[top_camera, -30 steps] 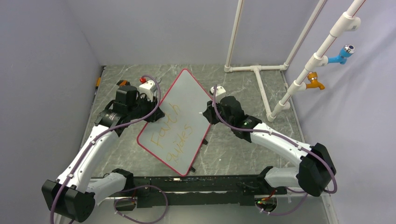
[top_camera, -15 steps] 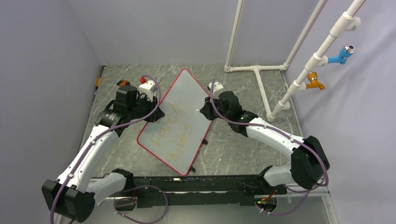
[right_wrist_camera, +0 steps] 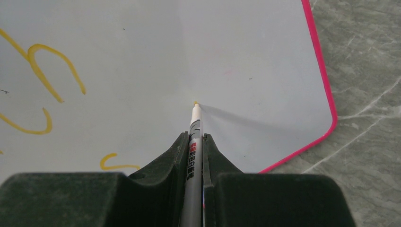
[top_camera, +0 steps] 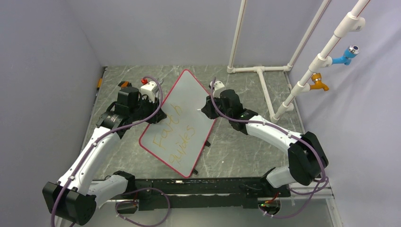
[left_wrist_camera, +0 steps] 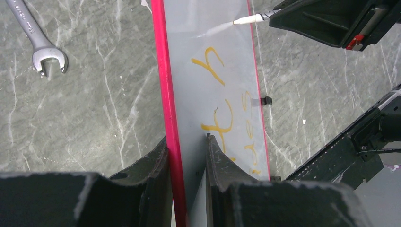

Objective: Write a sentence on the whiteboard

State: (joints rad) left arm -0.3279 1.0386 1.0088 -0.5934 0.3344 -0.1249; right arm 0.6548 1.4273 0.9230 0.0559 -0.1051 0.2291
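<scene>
The whiteboard (top_camera: 189, 94), white with a red rim, is held tilted above the table. My left gripper (top_camera: 156, 113) is shut on its left edge; in the left wrist view the fingers (left_wrist_camera: 158, 161) clamp the rim of the whiteboard (left_wrist_camera: 189, 94). The sentence (top_camera: 175, 135) in yellow-orange reads "Faith guides" in two lines. My right gripper (right_wrist_camera: 194, 137) is shut on a grey marker (right_wrist_camera: 195, 124). The marker's tip rests on a small yellow dot on the blank part of the whiteboard (right_wrist_camera: 236, 47), to the right of the letters (right_wrist_camera: 47, 61).
A steel wrench (left_wrist_camera: 40, 40) lies on the marble table left of the board. A white pipe frame (top_camera: 262, 71) stands at the back right, with a blue tap (top_camera: 347, 54) and an orange tap (top_camera: 319, 84). Small red and orange items (top_camera: 144, 81) sit behind my left gripper.
My right arm has swung left, carrying the marker tip a little left and back over the board's blank area. The left gripper and the board have stayed still.
</scene>
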